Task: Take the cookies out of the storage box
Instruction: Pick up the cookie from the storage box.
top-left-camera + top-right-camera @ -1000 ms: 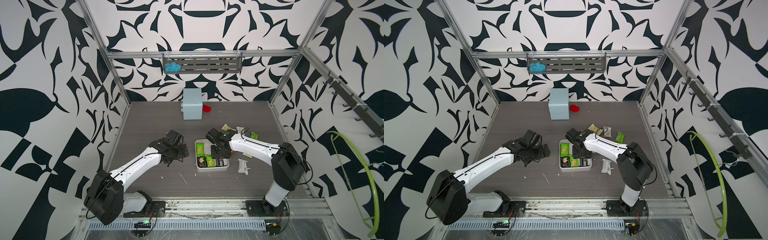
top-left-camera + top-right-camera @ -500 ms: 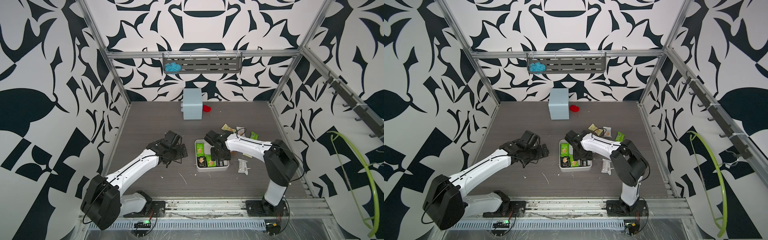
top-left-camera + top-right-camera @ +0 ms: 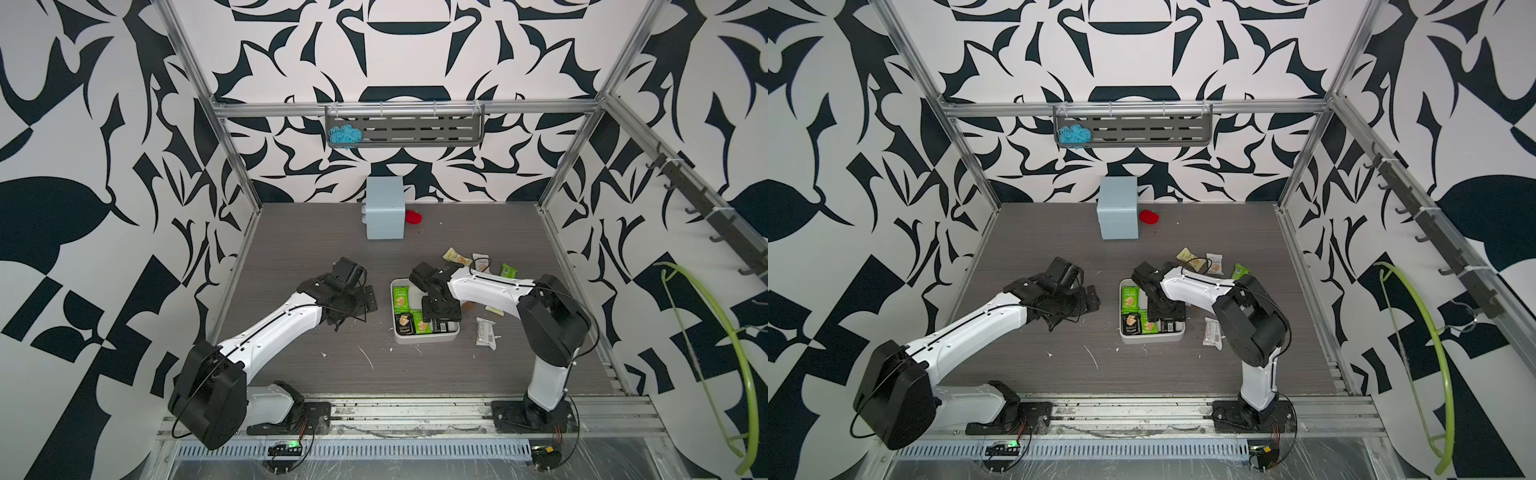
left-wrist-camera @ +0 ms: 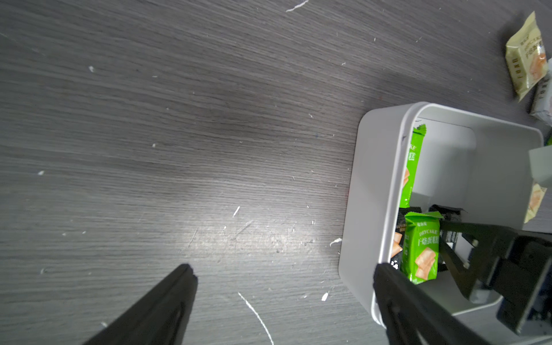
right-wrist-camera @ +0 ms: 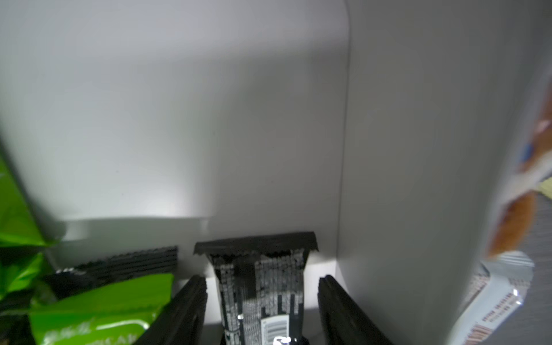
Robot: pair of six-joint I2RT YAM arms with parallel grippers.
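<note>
Grey wood-grain table (image 3: pixel 311 241), storage box (image 3: pixel 426 337) centre frame, cookies (image 3: pixel 401 300) inside. Right gripper (image 5: pixel 262 279) parted astride black packet (image 5: pixel 257 257); left gripper (image 4: pixel 283 268) wide, empty. Likely light, crinkly, slippery: pinch across narrow sides.

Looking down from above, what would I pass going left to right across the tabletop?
Left tool → storage box → white packet lying on the table → right arm's black elbow. The right tool overlaps the box, so it is left out.

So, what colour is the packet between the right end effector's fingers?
Black printed packet; right wrist view.
</note>
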